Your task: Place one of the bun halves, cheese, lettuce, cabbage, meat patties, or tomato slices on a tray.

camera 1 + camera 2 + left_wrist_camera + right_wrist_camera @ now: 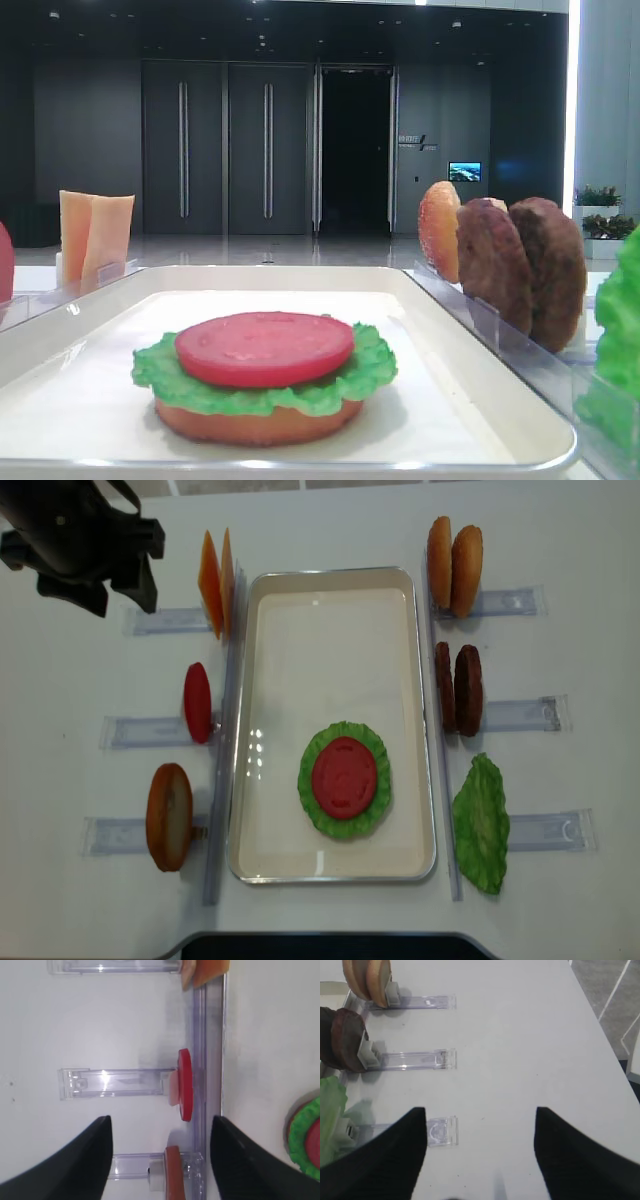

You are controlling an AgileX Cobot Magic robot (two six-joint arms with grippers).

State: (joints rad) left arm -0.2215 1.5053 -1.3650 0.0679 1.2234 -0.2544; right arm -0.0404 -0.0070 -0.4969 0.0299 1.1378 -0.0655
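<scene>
Left claw (118,592) wide, empty, near counter's far-left corner. Between placements; next likely cheese (217,583) onto tray (330,630) stack.

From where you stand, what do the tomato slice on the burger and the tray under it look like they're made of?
The tomato slice looks like moulded plastic or rubber: a uniform red, matte disc with a thick rounded edge and no seeds. The tray seems to be cream-coated metal, since its raised rim catches bright, silvery reflections.
</scene>
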